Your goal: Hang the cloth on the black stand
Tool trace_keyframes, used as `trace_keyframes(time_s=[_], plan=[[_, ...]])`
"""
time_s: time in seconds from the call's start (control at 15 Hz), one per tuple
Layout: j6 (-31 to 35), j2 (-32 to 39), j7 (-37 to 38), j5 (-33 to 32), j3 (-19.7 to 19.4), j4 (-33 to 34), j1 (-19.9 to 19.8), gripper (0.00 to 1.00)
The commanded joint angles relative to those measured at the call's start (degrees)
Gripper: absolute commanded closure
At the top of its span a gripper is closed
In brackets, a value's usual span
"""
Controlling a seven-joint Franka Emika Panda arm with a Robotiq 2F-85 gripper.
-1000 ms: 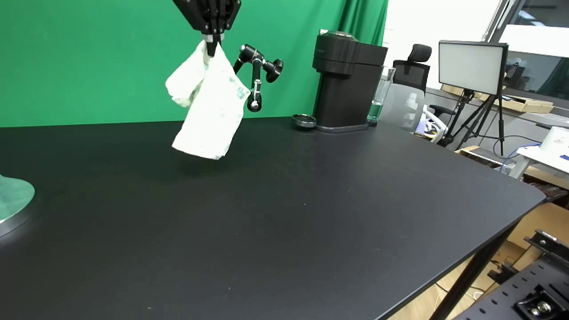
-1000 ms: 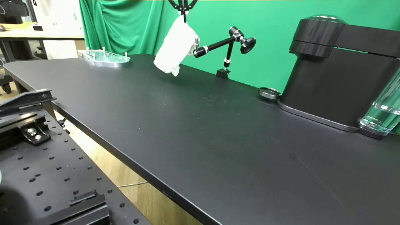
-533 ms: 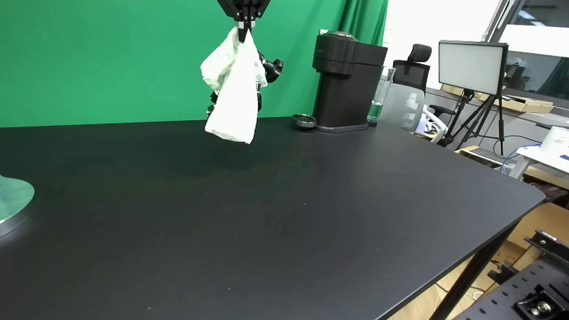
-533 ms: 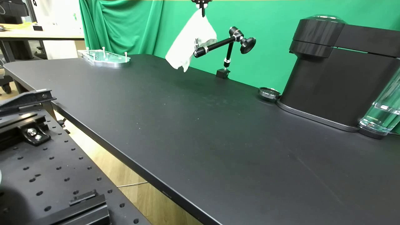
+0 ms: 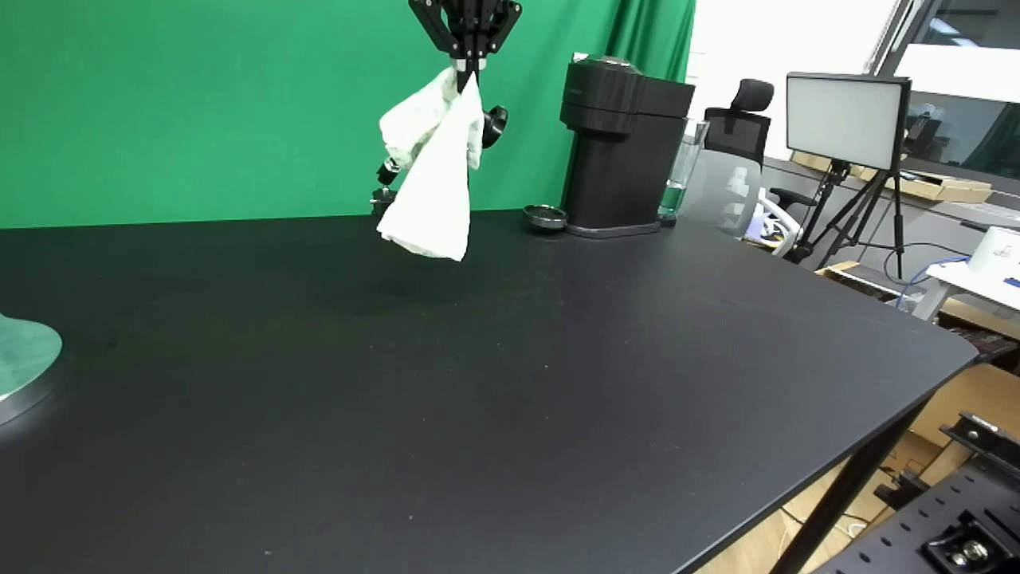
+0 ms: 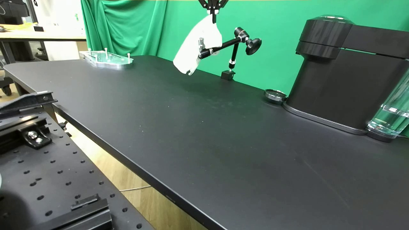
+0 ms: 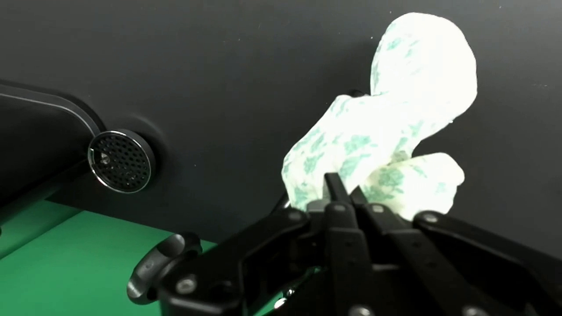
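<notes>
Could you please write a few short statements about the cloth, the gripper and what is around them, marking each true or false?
1. The gripper is closed on the cloth. True.
2. The cloth is plain red. False: it is white with green patches.
3. The black stand has a round knob. True.
4. The cloth lies spread out flat. False: it hangs from the gripper, above the table.
5. A round dish sits on the table beside the black machine. True.
6. Behind the table is a brick wall. False: a green curtain is there.
</notes>
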Motion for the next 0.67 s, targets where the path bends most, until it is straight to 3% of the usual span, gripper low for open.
trace_keyframes(time_s=[0.0, 0.6], plan=[[0.7, -1.7, 2.7, 1.8, -0.4, -2.9, -0.9, 1.0], [3.7, -2.8, 2.7, 6.8, -0.8, -9.1, -2.6, 1.0]])
